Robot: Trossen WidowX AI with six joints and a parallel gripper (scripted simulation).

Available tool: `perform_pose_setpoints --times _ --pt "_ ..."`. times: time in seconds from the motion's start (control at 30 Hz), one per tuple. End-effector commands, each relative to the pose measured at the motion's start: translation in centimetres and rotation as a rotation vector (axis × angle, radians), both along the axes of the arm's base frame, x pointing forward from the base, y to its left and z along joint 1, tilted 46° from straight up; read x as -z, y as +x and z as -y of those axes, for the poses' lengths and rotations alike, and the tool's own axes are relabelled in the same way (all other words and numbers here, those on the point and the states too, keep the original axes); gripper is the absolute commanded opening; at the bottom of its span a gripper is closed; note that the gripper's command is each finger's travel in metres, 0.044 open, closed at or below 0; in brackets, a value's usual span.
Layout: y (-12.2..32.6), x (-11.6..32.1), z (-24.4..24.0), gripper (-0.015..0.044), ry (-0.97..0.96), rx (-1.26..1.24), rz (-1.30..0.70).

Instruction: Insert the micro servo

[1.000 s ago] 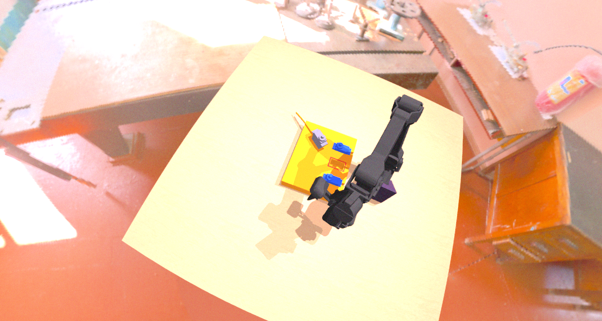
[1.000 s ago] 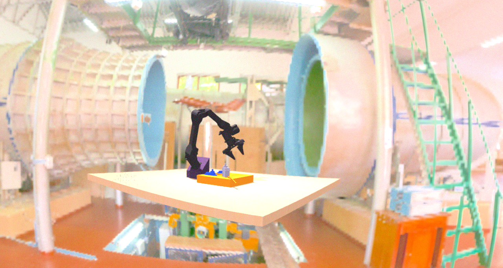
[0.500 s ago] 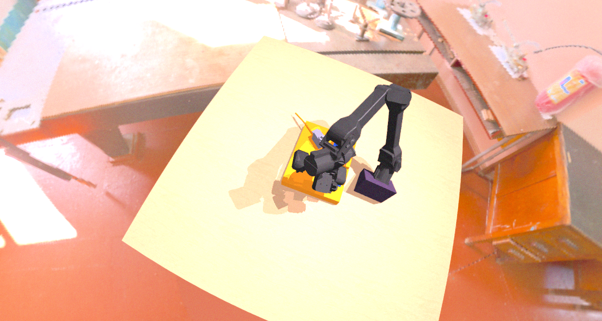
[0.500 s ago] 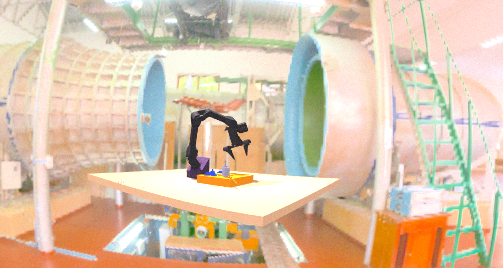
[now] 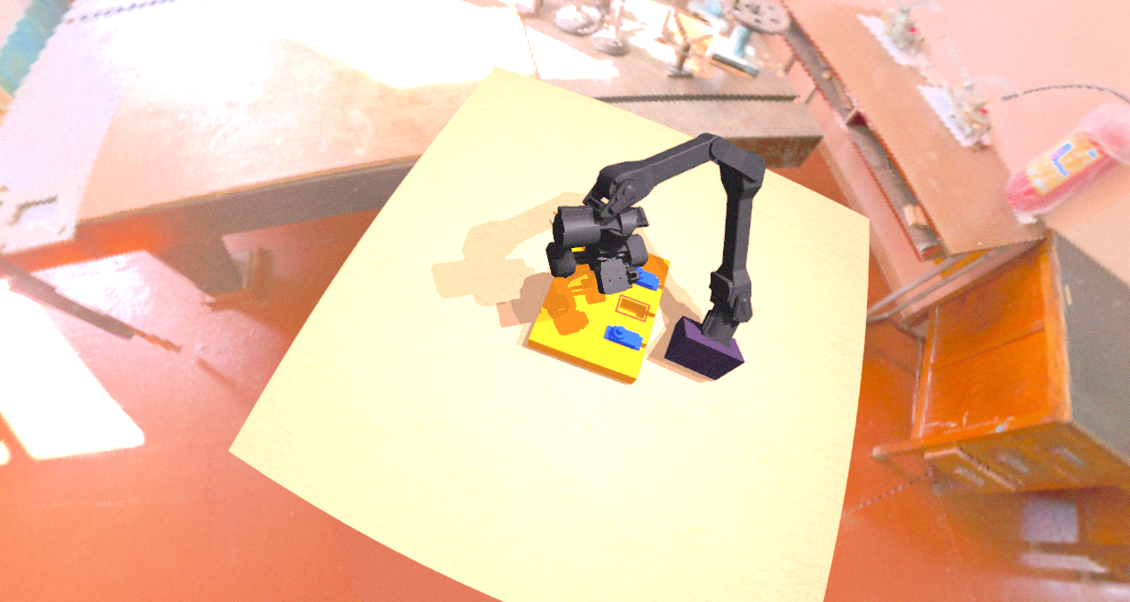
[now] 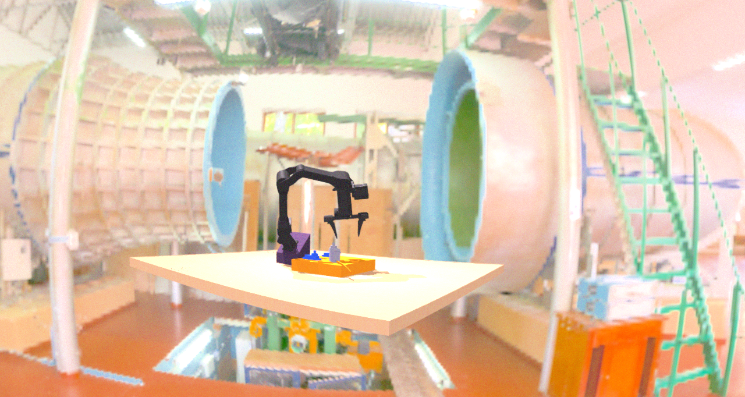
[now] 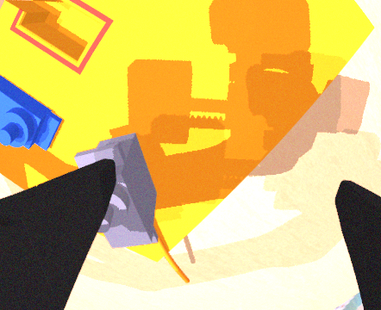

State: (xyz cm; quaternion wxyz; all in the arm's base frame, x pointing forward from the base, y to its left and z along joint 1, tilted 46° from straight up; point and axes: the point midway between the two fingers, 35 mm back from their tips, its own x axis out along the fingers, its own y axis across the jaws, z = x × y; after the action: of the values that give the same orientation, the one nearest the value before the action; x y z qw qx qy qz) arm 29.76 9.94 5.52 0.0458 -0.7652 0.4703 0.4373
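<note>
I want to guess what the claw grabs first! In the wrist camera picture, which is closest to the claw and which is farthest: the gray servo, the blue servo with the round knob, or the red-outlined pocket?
1. Gray servo: right beside one finger of the open gripper.
2. Blue servo: farther up, at the left edge.
3. Marked pocket: farthest, upper left on the yellow deck.

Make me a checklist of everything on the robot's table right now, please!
Surface: pale table carrying a yellow deck.
Job's things: grey servo stands loose near the deck's edge; red-marked pocket is empty.
Clutter: two blue servos already seated in the deck.
Gripper: gripper open above the deck, holding nothing; one finger is beside the grey servo.
Cables: orange cable trails off the deck edge.
Surroundings: purple base; workshop benches beyond.
</note>
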Motion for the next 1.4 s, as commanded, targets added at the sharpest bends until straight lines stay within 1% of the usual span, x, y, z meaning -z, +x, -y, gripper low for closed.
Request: perform_pose_setpoints --times 0.0,0.2,0.4,0.67,1.3,1.37 --pt "0.7 -3.0 2.9 0.044 -0.038 -0.057 -0.125" --pt "0.9 -5.8 6.4 0.044 -0.072 -0.114 -0.282" --pt "0.9 -5.9 6.5 0.044 -0.073 -0.115 -0.287" --pt "1.1 -4.1 8.3 0.044 -0.074 -0.115 -0.286" --pt "1.2 -2.7 9.8 0.044 -0.075 -0.115 -0.286" --pt "1.2 -2.7 9.8 0.0387 -0.075 -0.115 -0.286"
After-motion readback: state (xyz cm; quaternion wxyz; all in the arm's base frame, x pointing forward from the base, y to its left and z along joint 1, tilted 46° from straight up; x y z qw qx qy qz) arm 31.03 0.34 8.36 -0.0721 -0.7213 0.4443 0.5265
